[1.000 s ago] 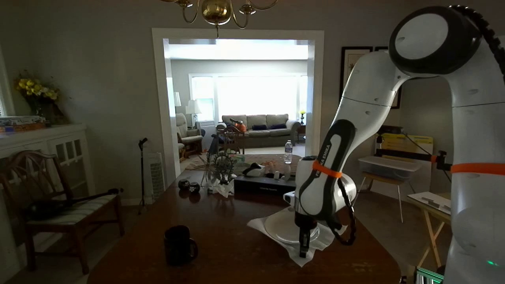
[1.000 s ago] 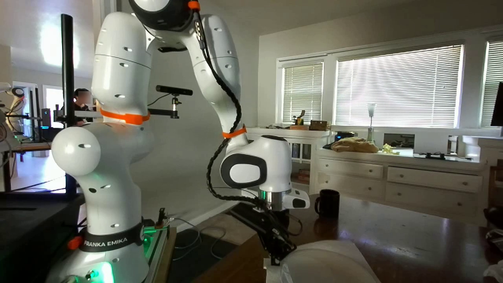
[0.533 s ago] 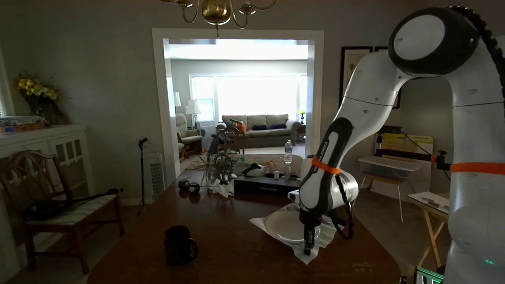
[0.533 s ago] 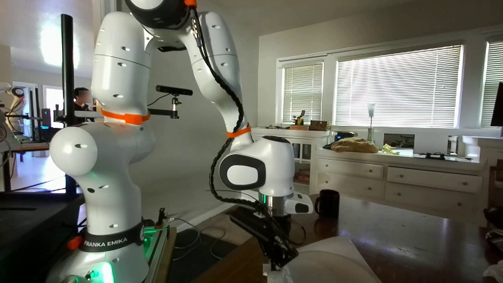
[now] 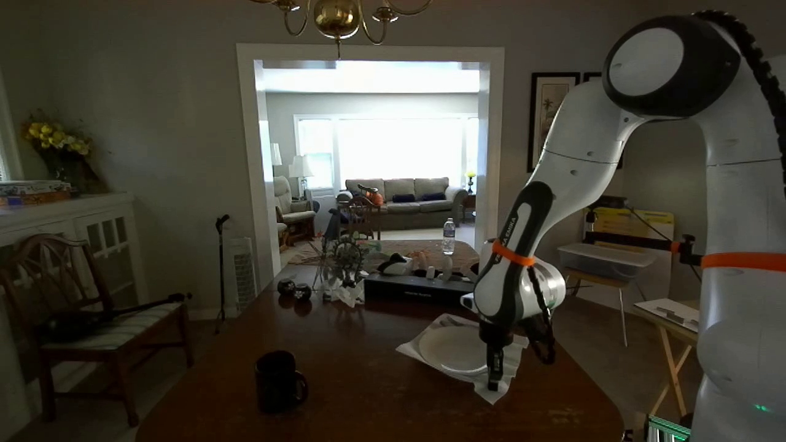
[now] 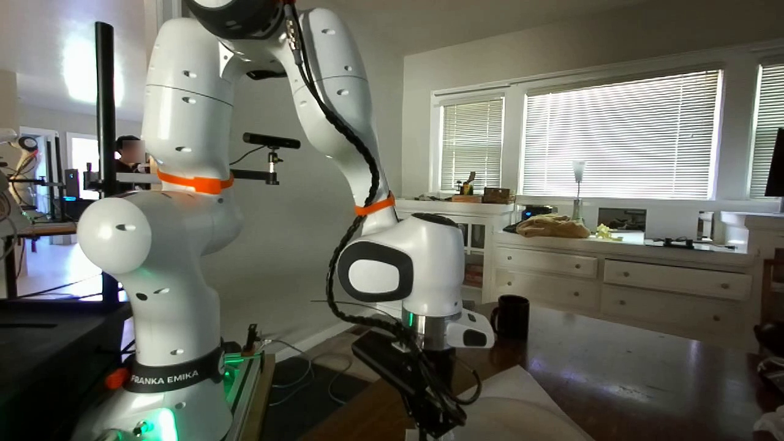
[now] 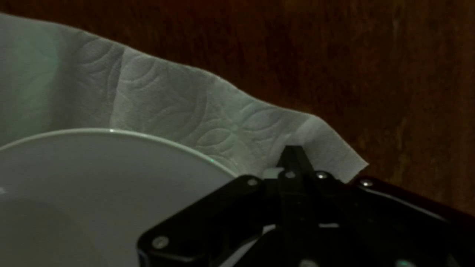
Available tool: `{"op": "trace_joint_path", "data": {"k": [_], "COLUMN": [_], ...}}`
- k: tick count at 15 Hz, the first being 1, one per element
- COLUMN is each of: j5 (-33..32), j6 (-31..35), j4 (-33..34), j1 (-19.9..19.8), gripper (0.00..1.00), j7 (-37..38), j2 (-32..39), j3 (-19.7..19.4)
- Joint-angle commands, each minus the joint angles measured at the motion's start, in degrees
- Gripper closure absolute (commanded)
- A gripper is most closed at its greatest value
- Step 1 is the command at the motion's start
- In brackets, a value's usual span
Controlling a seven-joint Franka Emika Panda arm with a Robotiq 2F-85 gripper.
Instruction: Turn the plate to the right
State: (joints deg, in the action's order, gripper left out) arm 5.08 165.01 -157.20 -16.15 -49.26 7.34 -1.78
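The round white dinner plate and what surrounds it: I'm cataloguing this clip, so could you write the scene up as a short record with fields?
target: round white dinner plate, right side up
beneath it: pale embossed paper-like sheet
tool: black two-fingered gripper, jaws closed together, at a corner of the sheet beside the plate's rim
contact: whether it touches plate or sheet, unclear
nearby: black handled mug, upright, apart from the sheet
surface: glossy dark-brown wooden table, bearing sheet and mug

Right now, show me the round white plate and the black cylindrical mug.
Round white plate [image 7: 100, 196], in the wrist view: on its inner surface.
Black cylindrical mug [image 6: 514, 317], in an exterior view: on its body.
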Motion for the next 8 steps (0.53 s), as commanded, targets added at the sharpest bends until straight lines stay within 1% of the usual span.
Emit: {"op": "trace_joint_path", "data": {"k": [1, 5, 8], "j5": [-3.42, -7.78, -9.79], "j6": [-1.32, -1.23, -0.69], "j4": [0.03, -0.01, -0.12], "j1": [-1.02, -2.06, -3.36], "gripper": [1.0, 1.0, 1.0], "j7": [-1.43, -1.29, -1.6], "j2": [4.33, 4.96, 5.39], "j3": [-4.15, -8.71, -11.32]}}
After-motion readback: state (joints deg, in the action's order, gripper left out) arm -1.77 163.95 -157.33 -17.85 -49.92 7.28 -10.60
